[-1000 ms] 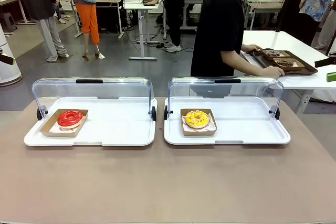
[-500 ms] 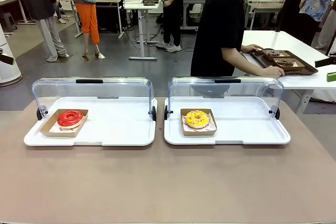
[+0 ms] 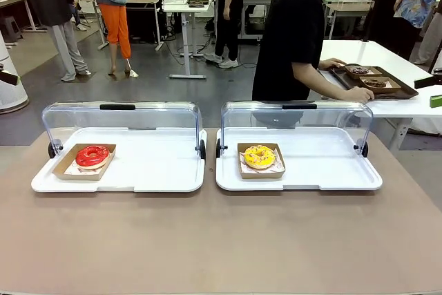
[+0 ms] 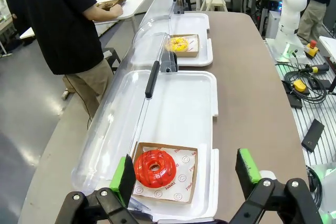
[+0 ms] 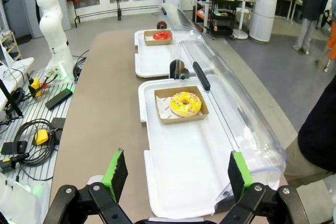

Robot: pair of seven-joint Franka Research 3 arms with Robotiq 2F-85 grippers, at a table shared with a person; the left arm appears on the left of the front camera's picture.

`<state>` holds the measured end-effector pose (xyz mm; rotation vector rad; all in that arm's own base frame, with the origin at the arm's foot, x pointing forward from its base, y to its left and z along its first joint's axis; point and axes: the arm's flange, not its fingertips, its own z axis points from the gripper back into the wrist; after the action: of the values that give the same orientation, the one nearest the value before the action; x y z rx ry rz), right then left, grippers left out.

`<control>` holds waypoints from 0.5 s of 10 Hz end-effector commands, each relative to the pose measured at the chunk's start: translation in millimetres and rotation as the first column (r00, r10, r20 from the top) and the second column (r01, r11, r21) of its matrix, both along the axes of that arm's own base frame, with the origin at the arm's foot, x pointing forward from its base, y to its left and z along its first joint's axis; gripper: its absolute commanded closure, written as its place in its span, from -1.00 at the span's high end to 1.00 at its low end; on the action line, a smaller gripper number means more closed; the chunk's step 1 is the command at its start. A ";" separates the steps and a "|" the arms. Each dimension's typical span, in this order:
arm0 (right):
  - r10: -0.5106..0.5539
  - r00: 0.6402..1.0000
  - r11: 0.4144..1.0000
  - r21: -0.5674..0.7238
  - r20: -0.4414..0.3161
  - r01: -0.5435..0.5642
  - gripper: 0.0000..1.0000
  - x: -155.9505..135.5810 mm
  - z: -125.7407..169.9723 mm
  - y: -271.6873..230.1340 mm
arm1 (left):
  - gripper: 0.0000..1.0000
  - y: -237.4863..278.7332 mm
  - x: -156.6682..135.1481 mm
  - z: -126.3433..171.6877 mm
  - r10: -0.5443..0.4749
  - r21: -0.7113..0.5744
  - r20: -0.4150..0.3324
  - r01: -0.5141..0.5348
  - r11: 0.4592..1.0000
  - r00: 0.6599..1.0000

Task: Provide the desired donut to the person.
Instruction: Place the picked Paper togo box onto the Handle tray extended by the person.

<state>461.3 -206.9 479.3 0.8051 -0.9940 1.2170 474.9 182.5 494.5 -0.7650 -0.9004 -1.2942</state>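
Front view. We record a brown surface (image 3: 221, 240) carrying two white trays side by side, each with a clear hinged lid raised at its far edge. On the left tray (image 3: 152, 170) we note a red-glazed donut (image 3: 92, 156) in a shallow cardboard box at the tray's left end. On the right tray (image 3: 324, 167) we note a yellow-glazed donut (image 3: 260, 157) with sprinkles in its own cardboard box, toward the tray's left part. Beyond the trays stands the person (image 3: 293, 32) in black, turned away toward a white side table, one hand on a dark tray (image 3: 376, 82) holding further donuts.

Left wrist view. We look along the left hand (image 4: 186, 174), its green-padded fingers spread wide and grasping nothing. Between and beyond the fingers lies the red-glazed donut (image 4: 154, 168) in its box on printed paper, well clear of both pads. The clear lid (image 4: 131, 103) with a black handle runs along the tray. Farther on we see the yellow-glazed donut (image 4: 178, 44) on the second tray, and the person (image 4: 63, 24) standing by the surface's far side.

Right wrist view. We look along the right hand (image 5: 176, 174), likewise spread wide and released, holding nothing. Ahead lies the yellow-glazed donut (image 5: 186, 103) in its box on the nearer tray; the red-glazed donut (image 5: 161, 35) sits on the farther tray.
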 end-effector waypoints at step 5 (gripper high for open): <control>0.005 1.000 1.000 0.004 0.000 -0.005 1.00 -0.2 0.6 0.8 | 1.00 1.3 -0.9 0.6 0.001 0.000 0.005 -0.001 1.000 1.000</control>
<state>461.3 -206.9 479.3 0.8052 -0.9940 1.2170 474.9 182.6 494.5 -0.7650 -0.9004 -1.2941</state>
